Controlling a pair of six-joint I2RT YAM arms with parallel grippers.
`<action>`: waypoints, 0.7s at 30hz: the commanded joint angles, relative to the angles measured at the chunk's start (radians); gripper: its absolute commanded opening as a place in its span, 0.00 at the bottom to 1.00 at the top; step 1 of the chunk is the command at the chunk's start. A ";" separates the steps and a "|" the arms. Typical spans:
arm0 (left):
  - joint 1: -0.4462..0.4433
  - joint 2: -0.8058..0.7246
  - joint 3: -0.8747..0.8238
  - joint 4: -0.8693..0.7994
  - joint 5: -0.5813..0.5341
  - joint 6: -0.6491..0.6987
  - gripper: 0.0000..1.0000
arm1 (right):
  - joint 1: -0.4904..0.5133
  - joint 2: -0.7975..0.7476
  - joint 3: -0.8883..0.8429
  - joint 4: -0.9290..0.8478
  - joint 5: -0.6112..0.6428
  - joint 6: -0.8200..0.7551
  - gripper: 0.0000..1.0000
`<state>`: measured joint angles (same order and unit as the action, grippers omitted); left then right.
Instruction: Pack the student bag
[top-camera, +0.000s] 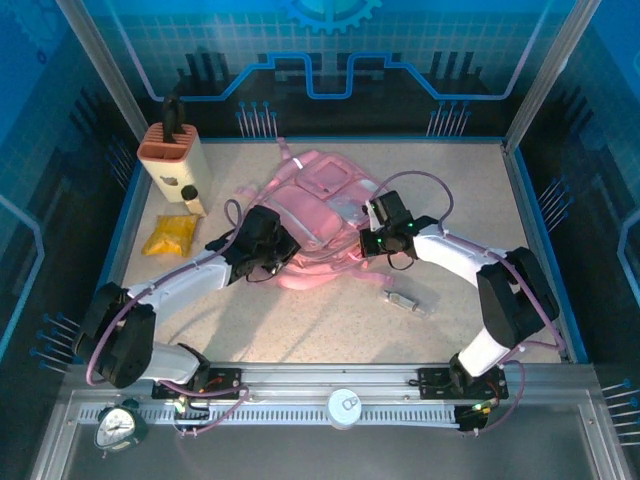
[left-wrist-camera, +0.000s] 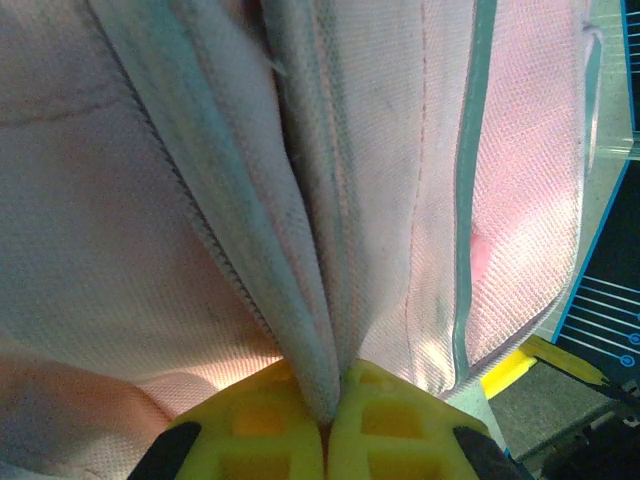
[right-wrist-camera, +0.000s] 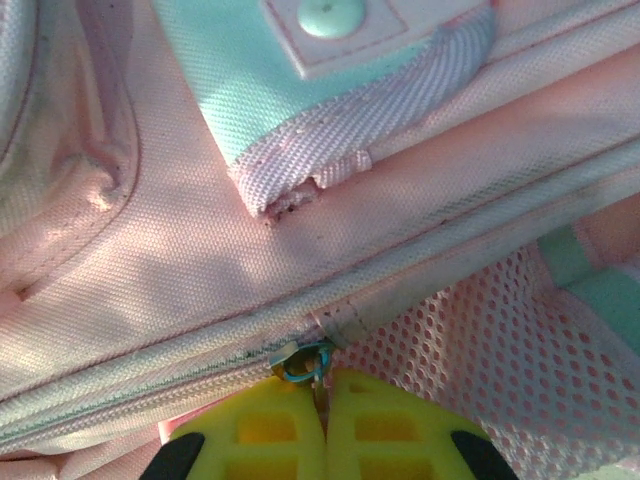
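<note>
The student bag (top-camera: 320, 205), a soft pink backpack, lies flat in the middle of the table. My left gripper (top-camera: 268, 250) sits at the bag's near left side. In the left wrist view its yellow fingers (left-wrist-camera: 262, 425) are shut on a fold of the bag's pink fabric (left-wrist-camera: 310, 330) beside a zipper seam. My right gripper (top-camera: 378, 228) is at the bag's right side. In the right wrist view its yellow fingers (right-wrist-camera: 385, 430) are shut on the small zipper pull (right-wrist-camera: 305, 362) at the end of a zipper track, next to pink mesh (right-wrist-camera: 480, 350).
A tan knife block (top-camera: 172, 150) stands at the back left, with a small bottle (top-camera: 192, 199) and a yellow packet (top-camera: 170, 235) near it. A small clear item (top-camera: 402, 301) lies right of centre. An alarm clock (top-camera: 120, 427) and a white round item (top-camera: 345, 405) rest on the front rail.
</note>
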<state>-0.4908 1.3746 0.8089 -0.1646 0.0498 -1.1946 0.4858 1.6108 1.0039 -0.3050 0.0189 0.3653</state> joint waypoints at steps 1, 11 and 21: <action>0.041 -0.058 -0.008 -0.108 -0.106 0.058 0.00 | -0.035 -0.035 0.009 -0.032 0.062 0.003 0.00; 0.022 -0.114 0.026 -0.142 -0.046 0.158 0.32 | -0.018 -0.120 0.035 -0.086 -0.110 0.051 0.34; -0.064 -0.181 0.097 -0.320 -0.205 0.251 0.63 | 0.009 -0.050 0.177 -0.135 -0.247 0.172 0.54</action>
<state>-0.5217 1.1862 0.8665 -0.4034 -0.0765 -0.9920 0.4816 1.4944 1.1213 -0.4046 -0.1822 0.4877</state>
